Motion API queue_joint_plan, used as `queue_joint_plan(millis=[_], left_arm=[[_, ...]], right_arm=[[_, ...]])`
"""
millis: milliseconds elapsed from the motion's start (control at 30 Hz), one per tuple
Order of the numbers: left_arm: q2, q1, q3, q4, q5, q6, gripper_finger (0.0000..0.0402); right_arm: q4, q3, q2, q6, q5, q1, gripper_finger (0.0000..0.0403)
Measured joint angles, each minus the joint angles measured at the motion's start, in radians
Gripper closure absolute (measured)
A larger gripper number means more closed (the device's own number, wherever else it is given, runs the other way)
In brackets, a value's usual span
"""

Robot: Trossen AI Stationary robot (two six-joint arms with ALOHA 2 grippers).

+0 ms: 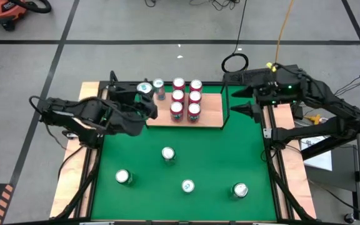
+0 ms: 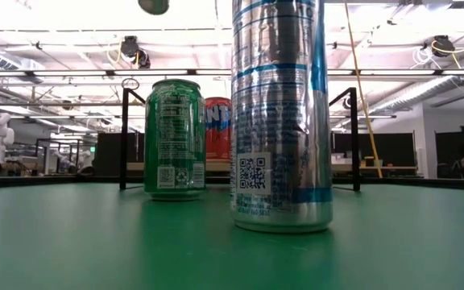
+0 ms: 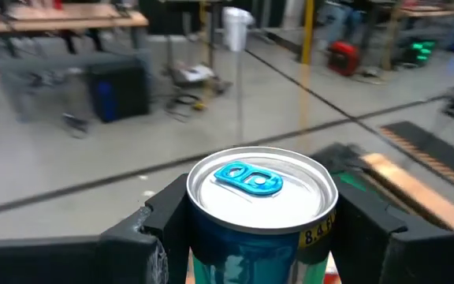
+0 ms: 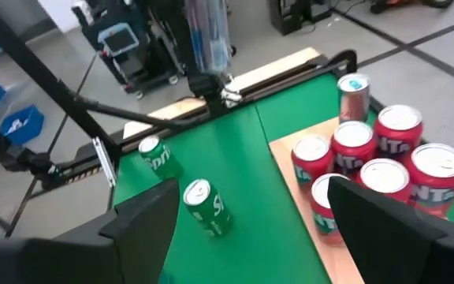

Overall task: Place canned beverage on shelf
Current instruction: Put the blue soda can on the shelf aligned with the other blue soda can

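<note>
My left end effector [image 1: 147,100] grips a blue-tabbed can [image 1: 145,89] at the shelf's [image 1: 211,112] left end, beside six red cans [image 1: 185,99]. My right end effector [image 1: 242,100] waits wide open, empty, past the shelf's right rail.

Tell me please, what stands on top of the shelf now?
On the shelf stand six red cans in two rows, with one slim can beside them. The left gripper holds a blue-tabbed can over its left end, covering the board beneath.
</note>
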Motion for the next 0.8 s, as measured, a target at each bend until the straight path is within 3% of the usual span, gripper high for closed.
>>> queue_joint_plan(millis=[133,267,333,467,600,733,800], left_arm=[[-0.006,0.030,-0.073,-0.022,-0.026,-0.040,0.0187],[-0.005,0.090,-0.167,0.089,-0.029,-0.039,0.0187],[-0.004,0.119,-0.197,0.188,0.019,0.003,0.0187],[-0.020,0.172,-0.205,0.441,0.094,0.295,0.0187],[-0.094,0.291,-0.204,0.664,0.252,0.632,0.0187],[-0.167,0.422,-0.203,0.734,0.390,0.763,0.0187],[-0.198,0.461,-0.221,0.720,0.404,0.771,0.0187]], right_arm=[[0.000,0.000,-0.012,0.023,0.022,0.000,0.0087],[0.000,0.000,-0.001,0.032,0.019,0.000,0.0087],[0.000,0.000,0.008,0.047,0.019,0.000,0.0087],[0.000,0.000,0.016,0.049,0.019,0.000,0.0087],[0.001,0.000,0.014,0.049,0.019,0.000,0.0087],[-0.006,0.000,0.004,0.047,0.019,0.000,0.0087],[-0.010,0.000,0.001,0.047,0.019,0.000,0.0087]])
